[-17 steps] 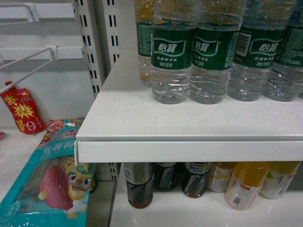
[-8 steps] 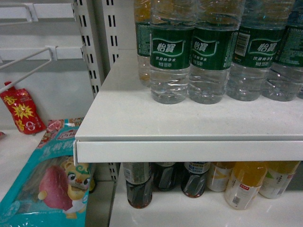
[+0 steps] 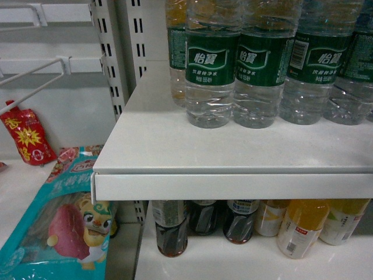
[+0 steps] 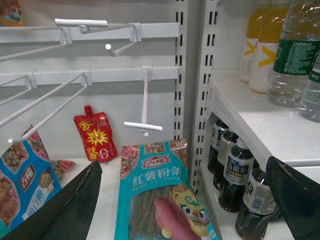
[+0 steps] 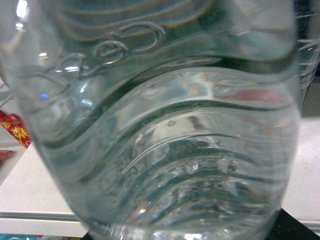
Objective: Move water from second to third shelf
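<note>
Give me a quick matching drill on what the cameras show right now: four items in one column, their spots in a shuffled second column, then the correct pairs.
Items:
1. water bottles
2. dark drink bottles
3. red sauce pouch
4. teal noodle pack

Places:
A. against the back panel in the left bay
B. lying flat in the left bay, cartoon character facing up
C. standing on top of the white shelf
D. under that shelf, on the level below

Pairs: 1-C, 2-D, 3-A, 4-B
</note>
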Motion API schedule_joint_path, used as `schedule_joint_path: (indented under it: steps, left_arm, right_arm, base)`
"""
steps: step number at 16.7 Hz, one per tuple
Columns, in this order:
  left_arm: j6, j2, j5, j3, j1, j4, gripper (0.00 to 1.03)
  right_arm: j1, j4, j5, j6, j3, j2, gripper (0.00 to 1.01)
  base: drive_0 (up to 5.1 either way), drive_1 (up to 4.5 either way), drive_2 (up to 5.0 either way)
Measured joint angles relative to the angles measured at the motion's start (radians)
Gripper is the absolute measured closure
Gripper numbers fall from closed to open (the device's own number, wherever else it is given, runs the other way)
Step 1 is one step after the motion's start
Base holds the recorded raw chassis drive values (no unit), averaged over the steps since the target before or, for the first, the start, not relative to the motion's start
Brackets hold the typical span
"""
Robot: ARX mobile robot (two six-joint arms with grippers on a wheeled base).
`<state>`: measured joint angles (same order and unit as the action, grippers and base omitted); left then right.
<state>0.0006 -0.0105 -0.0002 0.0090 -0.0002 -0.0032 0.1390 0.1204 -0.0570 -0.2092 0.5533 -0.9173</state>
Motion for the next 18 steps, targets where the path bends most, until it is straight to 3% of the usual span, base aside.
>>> schedule_joint_path:
  steps: [6, 11, 18]
  left_arm:
    - [0.000, 0.000, 0.000, 0.000, 0.000, 0.000, 0.05]
    - [0.000, 0.000, 0.000, 0.000, 0.000, 0.000, 0.05]
    - [0.000, 0.000, 0.000, 0.000, 0.000, 0.000, 0.05]
  right_arm:
    - [0.042, -0.004, -0.007, 0.019, 0.081, -0.146, 0.61]
    - [0.076, 0.039, 0.021, 0.044, 0.138, -0.282, 0.61]
    - [0.116, 0.055, 0.043, 0.043, 0.238, -0.412, 0.61]
  base:
    - [0.0, 0.00, 0.0]
    - [0.0, 0.00, 0.0]
    - [0.0, 0.00, 0.0]
